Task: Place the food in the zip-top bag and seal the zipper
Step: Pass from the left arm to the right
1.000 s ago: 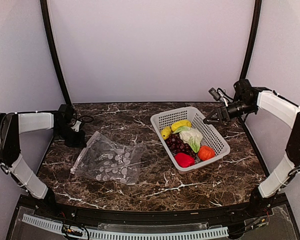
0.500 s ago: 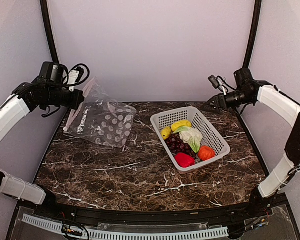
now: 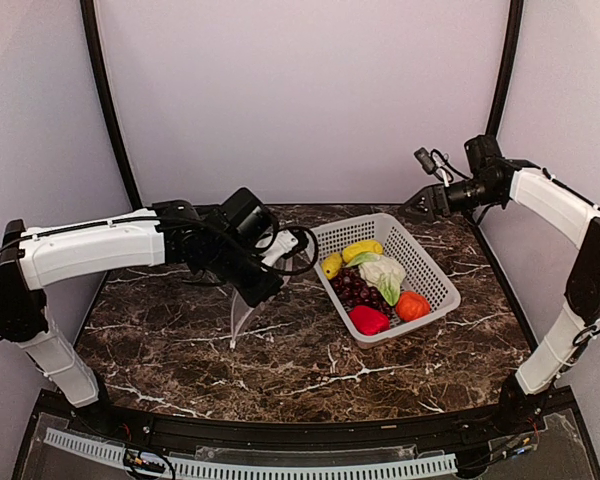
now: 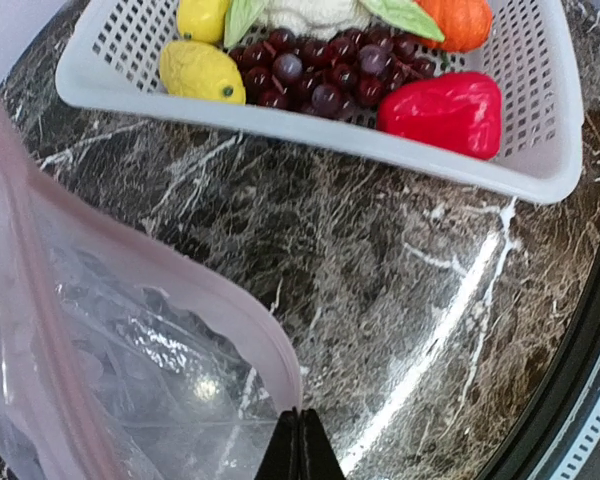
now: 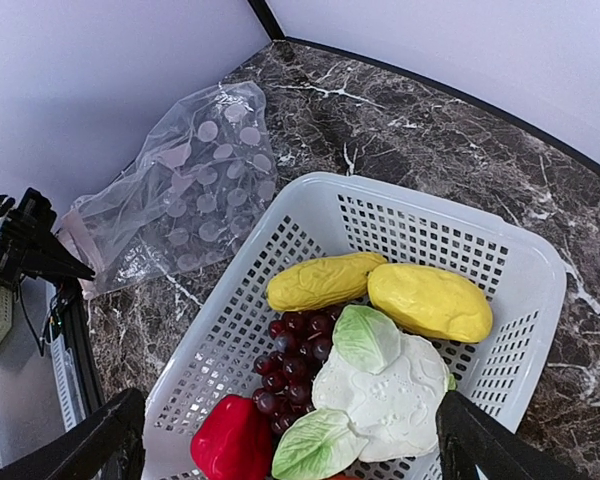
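My left gripper (image 3: 268,285) is shut on the pinkish zipper (image 4: 230,300) edge of the clear dotted zip-top bag (image 3: 242,315). The bag hangs from it above the table, just left of the white basket (image 3: 427,256), with its mouth gaping in the left wrist view (image 4: 100,380). The food lies in the basket: cauliflower (image 3: 383,270), two yellow pieces (image 3: 363,248), grapes (image 3: 354,288), red pepper (image 3: 369,320) and tomato (image 3: 412,305). My right gripper (image 3: 418,207) is open and empty, held above the basket's far right corner. Its fingers (image 5: 100,445) frame the food in its view.
The dark marble table (image 3: 310,370) runs to a black front rail (image 3: 280,435). Black frame posts (image 3: 108,110) stand at the back corners against the plain wall. The left arm's white forearm (image 3: 90,250) stretches across the left half of the table.
My left arm has swung from low at the far left to the table's middle with the bag, which now hangs beside the basket. The right gripper has barely moved.
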